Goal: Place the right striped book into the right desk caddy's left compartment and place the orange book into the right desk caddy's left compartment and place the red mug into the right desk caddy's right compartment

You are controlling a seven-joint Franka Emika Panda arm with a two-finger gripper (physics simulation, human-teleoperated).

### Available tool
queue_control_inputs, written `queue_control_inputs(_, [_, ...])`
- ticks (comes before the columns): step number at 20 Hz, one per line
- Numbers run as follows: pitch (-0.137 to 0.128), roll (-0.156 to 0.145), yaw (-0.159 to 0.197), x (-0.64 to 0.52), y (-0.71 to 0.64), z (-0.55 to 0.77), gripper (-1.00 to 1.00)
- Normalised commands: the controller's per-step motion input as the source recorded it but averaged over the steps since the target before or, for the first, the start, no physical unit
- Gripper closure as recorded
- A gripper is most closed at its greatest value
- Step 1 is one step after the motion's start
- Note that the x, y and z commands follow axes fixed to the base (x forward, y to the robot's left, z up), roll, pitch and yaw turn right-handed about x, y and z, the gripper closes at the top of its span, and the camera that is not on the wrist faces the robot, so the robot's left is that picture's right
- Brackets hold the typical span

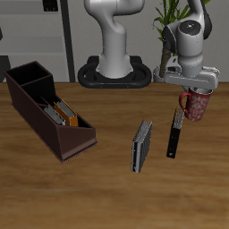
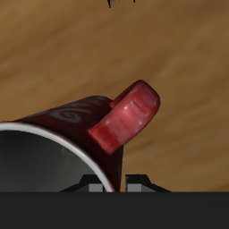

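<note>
Wood tabletop was seen under the mug (image 1: 195,105), which was directly below the gripper (image 1: 190,87). Jaw state could not be told. Mug judged rigid, glazed, likely slippery and moderately heavy. Handle (image 2: 128,115) stuck out beside the jaws; a pinch across the rim wall was judged better than the handle.

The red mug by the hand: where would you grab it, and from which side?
Probably from above, on the rim. The red mug has its mouth open upward, and the hand hangs right over it. One finger inside and one outside the wall, beside the loop handle, would pinch it.
</note>
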Motion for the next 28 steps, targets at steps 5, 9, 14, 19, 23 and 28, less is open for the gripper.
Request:
queue_control_inputs(5, [-0.049, 0.036, 0.072, 0.04, -0.12, 0.24, 1.00])
queue_control_inputs(9, [-0.038, 0.075, 0.124, -0.01, -0.30, 0.29, 1.00])
queue_control_inputs(14, [-0.130, -0.035, 0.146, -0.08, -0.60, 0.45, 1.00])
queue_control_inputs(19, [-0.028, -0.078, 0.090, 0.11, -0.80, 0.28, 1.00])
queue_control_inputs(23, [-0.011, -0.052, 0.047, 0.01, -0.57, 0.14, 1.00])
queue_control_inputs(28, [-0.038, -0.095, 0.047, -0.19, -0.74, 0.26, 1.00])
